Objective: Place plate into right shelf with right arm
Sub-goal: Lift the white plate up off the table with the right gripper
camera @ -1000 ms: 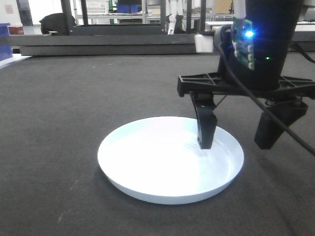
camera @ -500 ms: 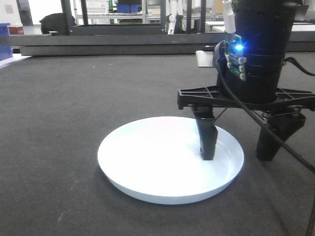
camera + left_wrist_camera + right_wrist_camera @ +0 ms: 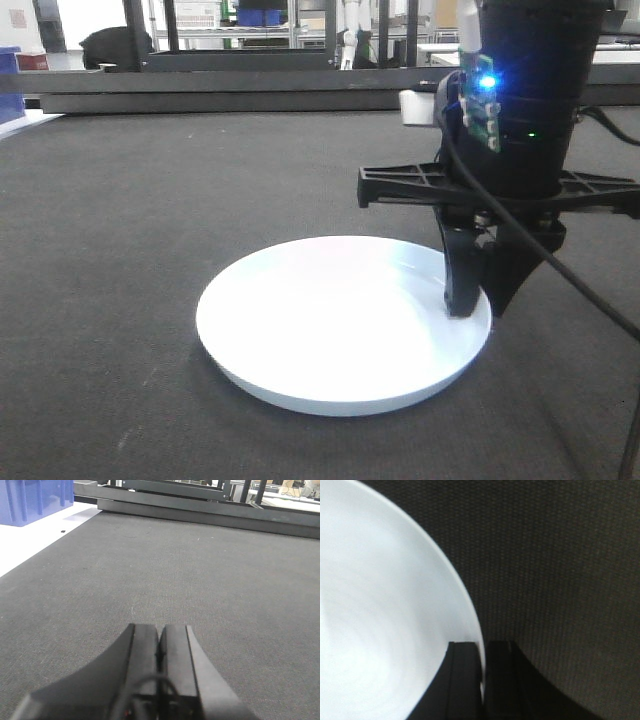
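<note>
White plate flat on mat, right gripper fingers pinching rim

Smooth, glossy white plate; rough, matt dark woven cloth over the tabletop; matt black plastic right claw

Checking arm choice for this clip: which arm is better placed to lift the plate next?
Right. The right gripper is shut on the rim of the plate, one finger inside, one outside. The left gripper is shut over bare mat, with no plate in its wrist view.
</note>
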Action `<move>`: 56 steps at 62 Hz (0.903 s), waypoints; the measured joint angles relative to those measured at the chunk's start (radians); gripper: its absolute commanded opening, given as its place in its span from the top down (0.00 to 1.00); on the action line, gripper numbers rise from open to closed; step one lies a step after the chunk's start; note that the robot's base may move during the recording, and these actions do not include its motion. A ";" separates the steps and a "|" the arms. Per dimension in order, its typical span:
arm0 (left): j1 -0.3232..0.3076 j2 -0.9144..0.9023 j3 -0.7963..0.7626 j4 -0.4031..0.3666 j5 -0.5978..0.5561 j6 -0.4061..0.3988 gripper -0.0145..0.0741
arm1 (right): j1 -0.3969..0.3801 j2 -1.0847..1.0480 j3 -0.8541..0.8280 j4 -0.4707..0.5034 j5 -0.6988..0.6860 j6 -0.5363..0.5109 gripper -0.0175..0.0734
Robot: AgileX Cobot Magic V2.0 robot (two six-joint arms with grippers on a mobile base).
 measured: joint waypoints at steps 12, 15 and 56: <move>0.000 0.000 0.000 0.000 0.000 0.000 0.98 | -0.009 -0.112 0.006 -0.059 0.014 -0.002 0.75; 0.000 0.000 0.000 0.000 0.000 0.000 0.98 | -0.021 -0.157 0.016 -0.083 0.011 -0.004 0.75; 0.000 0.000 0.000 0.000 0.000 0.000 0.98 | -0.279 -0.754 0.487 0.062 -0.521 -0.501 0.75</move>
